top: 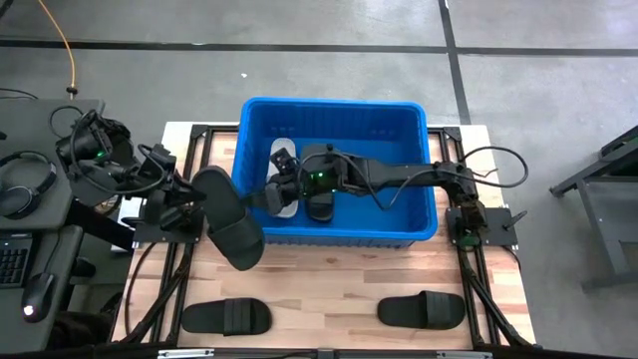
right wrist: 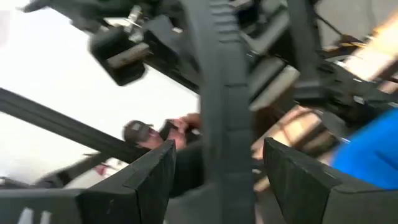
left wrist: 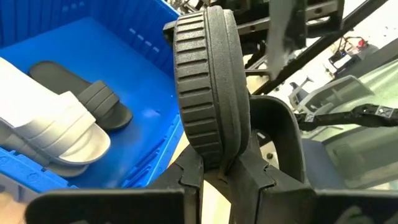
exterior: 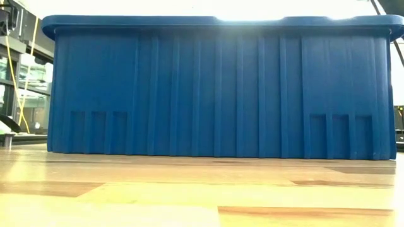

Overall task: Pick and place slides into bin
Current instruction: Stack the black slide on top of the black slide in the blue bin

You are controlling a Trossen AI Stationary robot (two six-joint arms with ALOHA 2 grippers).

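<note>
Gripping a black slide [top: 233, 227] by its ribbed sole edge, left gripper [left wrist: 221, 171] clenched, at the blue bin's [top: 419, 231] near-left corner; right gripper [right wrist: 217, 168] released, fingers spread.

— How's the light from where you stand?

— Even and soft from above in the high view; the bin [top: 419, 227] glows a saturated blue and the table [top: 329, 289] has only faint shadows.

— And down low?

— Backlit. White glare burns over the bin's rim, its wall goes dim, and the nearest boards are out of focus (a pale smear, really).

— The wrist views?

— The left one is crisp on the black slide [left wrist: 208, 81], with washed-out brightness beyond. The right one is smeared with motion blur against a blown-out white background
</note>
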